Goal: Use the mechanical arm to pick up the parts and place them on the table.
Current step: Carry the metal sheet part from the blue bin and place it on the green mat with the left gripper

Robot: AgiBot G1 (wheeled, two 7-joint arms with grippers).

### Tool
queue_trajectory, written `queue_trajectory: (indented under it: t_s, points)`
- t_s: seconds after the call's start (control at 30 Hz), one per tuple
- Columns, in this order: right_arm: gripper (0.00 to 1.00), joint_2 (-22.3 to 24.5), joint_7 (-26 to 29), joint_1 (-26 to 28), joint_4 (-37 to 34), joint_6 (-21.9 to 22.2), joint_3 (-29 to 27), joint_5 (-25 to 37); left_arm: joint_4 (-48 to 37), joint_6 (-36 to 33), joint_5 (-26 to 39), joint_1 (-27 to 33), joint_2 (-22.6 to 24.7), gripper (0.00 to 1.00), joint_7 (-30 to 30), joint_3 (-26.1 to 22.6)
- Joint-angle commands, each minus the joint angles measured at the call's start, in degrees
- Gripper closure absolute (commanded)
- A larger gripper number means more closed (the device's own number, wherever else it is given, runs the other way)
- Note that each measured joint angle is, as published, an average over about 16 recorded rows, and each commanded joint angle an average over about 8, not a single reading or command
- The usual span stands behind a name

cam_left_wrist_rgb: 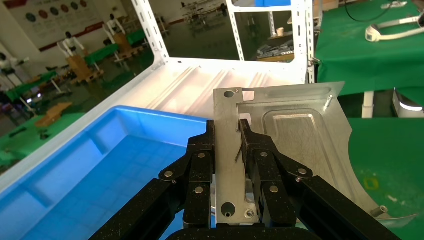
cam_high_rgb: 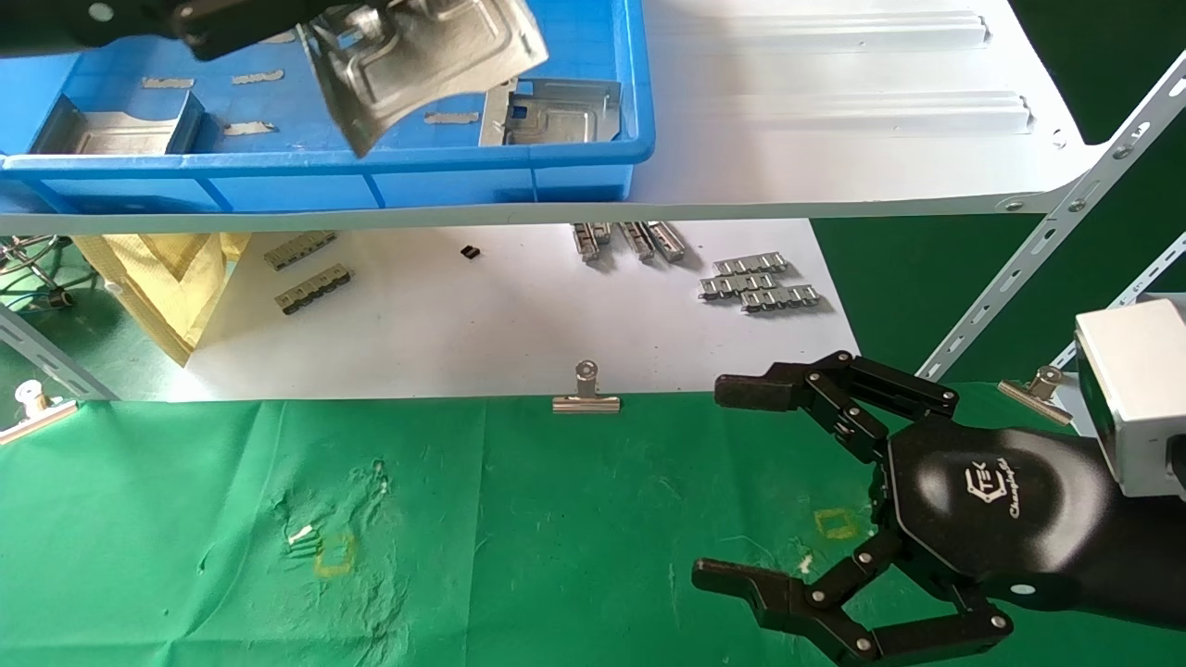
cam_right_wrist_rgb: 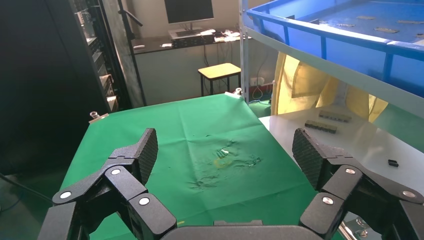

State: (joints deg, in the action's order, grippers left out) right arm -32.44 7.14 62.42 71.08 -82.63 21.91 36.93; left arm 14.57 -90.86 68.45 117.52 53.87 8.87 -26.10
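Your left gripper (cam_left_wrist_rgb: pixel 227 150) has its jaws squeezed tight on one shiny part (cam_high_rgb: pixel 426 65) high over the blue bin (cam_high_rgb: pixel 593 167), no part lies on the green counter (cam_high_rgb: pixel 519 519) yet, two more wait in the bin, and your right gripper (cam_high_rgb: pixel 732 486) hangs wide open and empty by the counter's right edge.

A blue bin (cam_high_rgb: pixel 593 171) sat on a white shelf (cam_high_rgb: pixel 834 139). Below it, grey ridged strips (cam_high_rgb: pixel 760 285) lay near a yellow bag (cam_high_rgb: pixel 176 278), a small black piece (cam_high_rgb: pixel 471 251) to their right.
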Motion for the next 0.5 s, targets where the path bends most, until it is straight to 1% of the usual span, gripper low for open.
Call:
queue_trajectory:
  t_s: [0.03, 0.1, 0.23, 0.33, 0.4, 0.5]
  points:
    - [0.0, 0.0, 0.0, 0.0, 0.0, 0.0, 0.0, 0.0, 1.36, -1.33, -0.55, -0.64, -0.7, 1.0, 0.74, -0.02]
    - [0.0, 0.0, 0.0, 0.0, 0.0, 0.0, 0.0, 0.0, 6.85, -1.51, -3.62, -3.44, -2.97, 1.0, 0.5, -1.14]
    - [0.0, 0.0, 0.0, 0.0, 0.0, 0.0, 0.0, 0.0, 18.99, -1.38, -11.81, -9.67, -8.83, 1.0, -0.95, -4.21]
    - [0.0, 0.0, 0.0, 0.0, 0.0, 0.0, 0.0, 0.0, 26.0, -1.09, -17.01, -13.52, -13.05, 1.0, -1.59, -7.07]
    - [0.0, 0.0, 0.0, 0.0, 0.0, 0.0, 0.0, 0.0, 28.98, -0.88, -18.83, -15.51, -15.18, 1.0, -1.01, -9.22]
    - [0.0, 0.0, 0.0, 0.0, 0.0, 0.0, 0.0, 0.0, 31.72, -0.61, -18.73, -18.14, -17.34, 1.0, 2.32, -12.85]
